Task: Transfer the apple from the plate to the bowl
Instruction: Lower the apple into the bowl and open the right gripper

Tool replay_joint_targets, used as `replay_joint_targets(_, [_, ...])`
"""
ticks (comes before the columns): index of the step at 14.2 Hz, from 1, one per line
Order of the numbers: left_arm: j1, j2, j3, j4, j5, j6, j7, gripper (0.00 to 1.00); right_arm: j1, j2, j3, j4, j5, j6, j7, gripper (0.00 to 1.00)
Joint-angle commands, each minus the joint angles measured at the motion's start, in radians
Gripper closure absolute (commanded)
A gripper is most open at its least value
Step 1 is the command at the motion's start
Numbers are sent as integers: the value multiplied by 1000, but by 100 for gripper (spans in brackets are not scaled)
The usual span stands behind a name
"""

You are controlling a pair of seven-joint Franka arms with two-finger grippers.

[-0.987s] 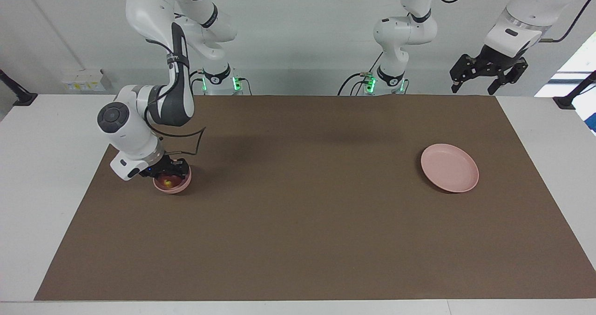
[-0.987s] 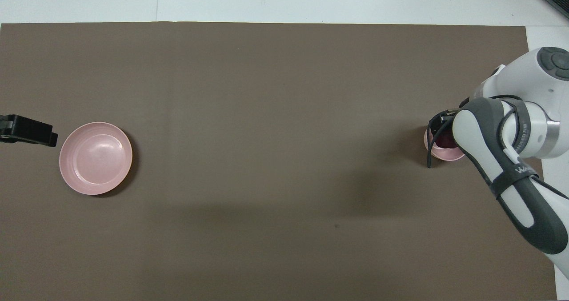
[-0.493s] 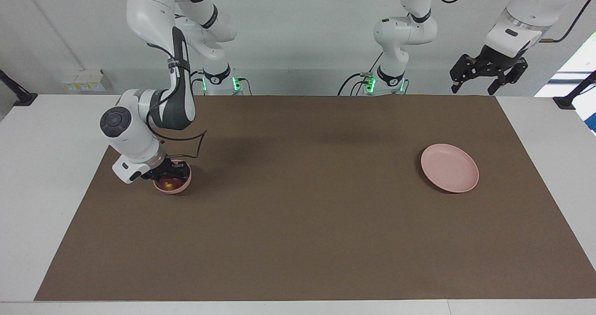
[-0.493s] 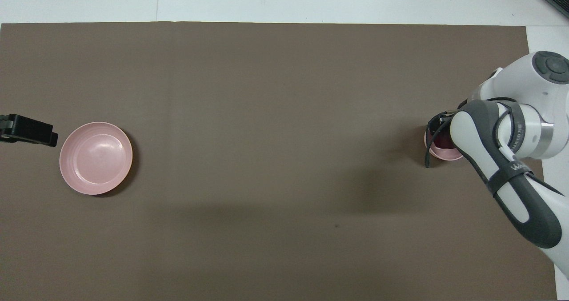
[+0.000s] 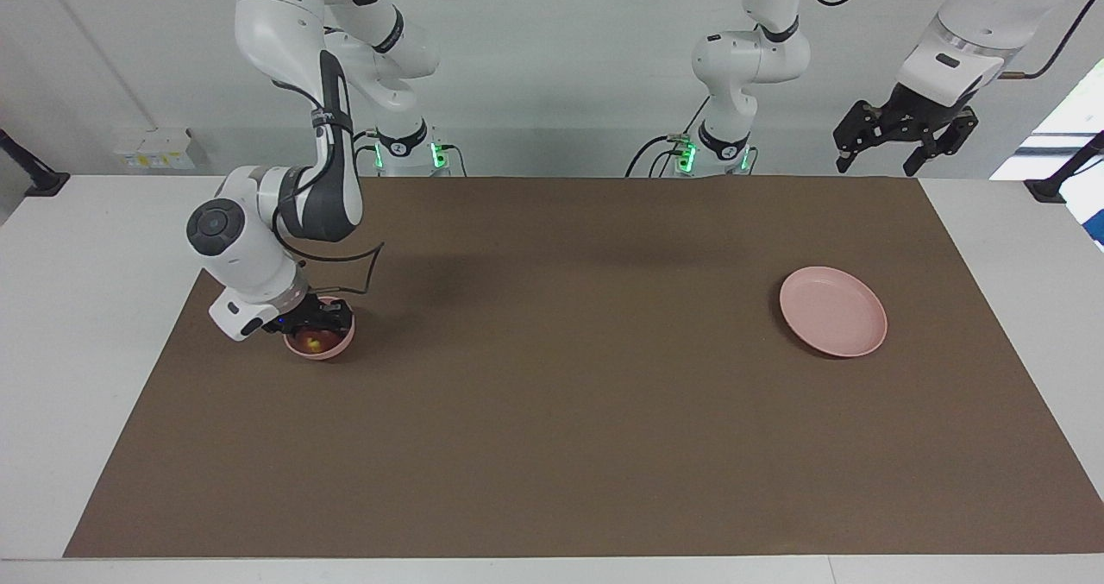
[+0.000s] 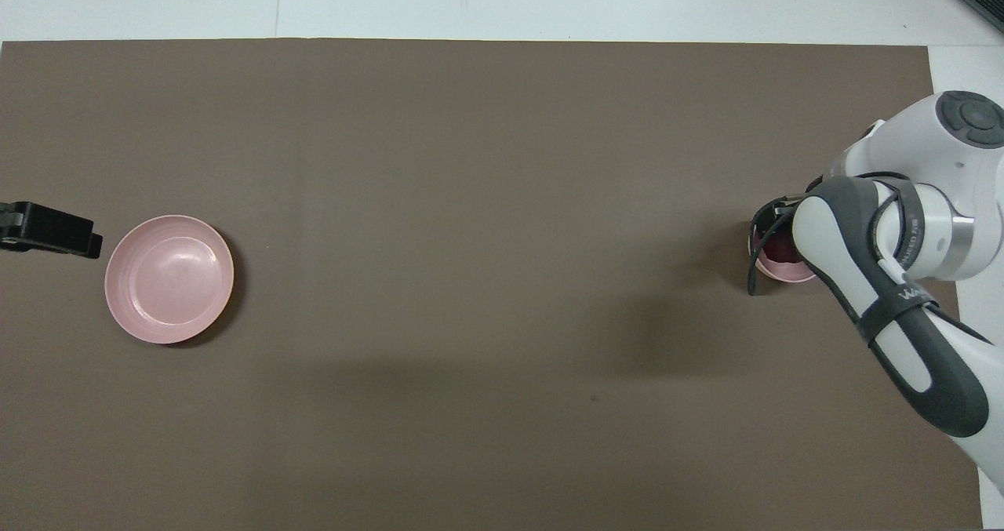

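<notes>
Dark red apple in small pink bowl, under right gripper; flat pink plate well apart.

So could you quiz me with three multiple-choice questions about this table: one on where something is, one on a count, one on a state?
1. Where is the apple?
A. on the plate
B. in the bowl
C. on the brown mat

2. How many pink dishes are on the table?
A. one
B. two
C. three

3. What does the plate hold?
A. nothing
B. the apple
C. the bowl

Answers:
1 B: the red apple sits inside the bowl, under the right gripper.
2 B: only the plate and the bowl.
3 A: its surface is bare, with the left gripper raised near it.
</notes>
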Motion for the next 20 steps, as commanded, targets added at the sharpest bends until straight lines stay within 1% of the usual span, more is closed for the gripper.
replay_joint_targets(1, [7,-4,-3,6,6,-17,8,0,-10,2,10,-11,-19,21,23,100])
replay_joint_targets(6, [7,-4,-3,8,6,-17,8,0,-13,6,10,-12,-19,23,23,100])
replay_joint_targets(8, [7,-4,-3,6,6,-17,8,0,-13,6,10,-12,-19,20,22,94])
replay_joint_targets(9, [7,-4,-3,8,6,-19,8,0,-13,6,10,-14,-19,18,22,88])
replay_joint_targets(10, [8,-4,-3,6,6,-17,8,0,-13,6,10,-14,-19,18,23,79])
replay_joint_targets(11, [8,-4,-3,6,6,-19,8,0,-15,6,10,-14,-19,18,22,65])
replay_joint_targets(12, [8,-4,-3,6,6,-17,8,0,-15,6,10,-14,-19,20,22,57])
replay_joint_targets(13, [8,-4,-3,6,6,-19,8,0,-15,6,10,-14,-19,18,22,53])
replay_joint_targets(15, [8,-4,-3,6,6,-17,8,0,-15,6,10,-14,-19,20,22,41])
replay_joint_targets(17, [8,-4,-3,8,6,-17,8,0,-16,6,10,-14,-19,20,22,24])
replay_joint_targets(18, [8,-4,-3,6,6,-17,8,0,-16,6,10,-14,-19,20,22,17])
replay_joint_targets(20, [8,-4,-3,6,6,-17,8,0,-18,6,10,-14,-19,20,22,12])
